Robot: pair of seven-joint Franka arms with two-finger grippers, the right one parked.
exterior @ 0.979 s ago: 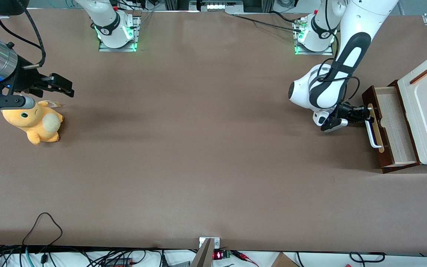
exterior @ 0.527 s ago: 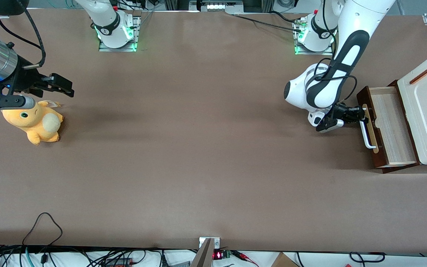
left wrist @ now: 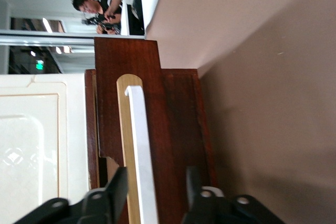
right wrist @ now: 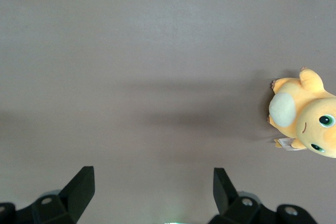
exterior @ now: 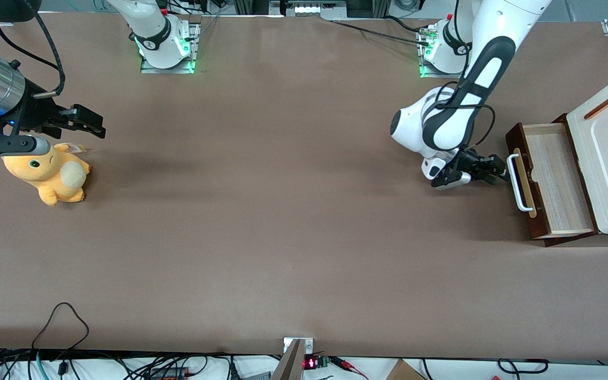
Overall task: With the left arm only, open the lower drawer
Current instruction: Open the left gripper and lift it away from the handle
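In the front view, the large white jointed left arm with black inlaid panels (exterior: 454, 113) reached down toward the working arm's end of the brown table (exterior: 283, 211). Its black two-finger gripper (exterior: 499, 173) sat just in front of the dark brown wooden lower drawer (exterior: 547, 179), which stood pulled out from under the cream-white panel with a small copper-coloured handle (exterior: 607, 158), so that its pale wood inside showed. The drawer's white bar handle (exterior: 515, 182) lay on a pale wood strip across the front. The gripper's fingers were spread apart, their tips near the handle but no longer around it. Toward the parked arm's end of the table lay an orange plush toy with a cream belly (exterior: 53, 174), well apart from the drawer.

In the left wrist view, the gripper (left wrist: 152, 187) pointed at the drawer front (left wrist: 178, 119). Its two black fingers (left wrist: 116, 192) stood open on either side of the white bar handle (left wrist: 142, 150), which ran between them with a gap at each side; they did not grip it. The cream-white panel (left wrist: 37, 140) showed beside the drawer front.

In the right wrist view, the orange plush toy (right wrist: 304, 119) lay on the bare brown table (right wrist: 157, 77).
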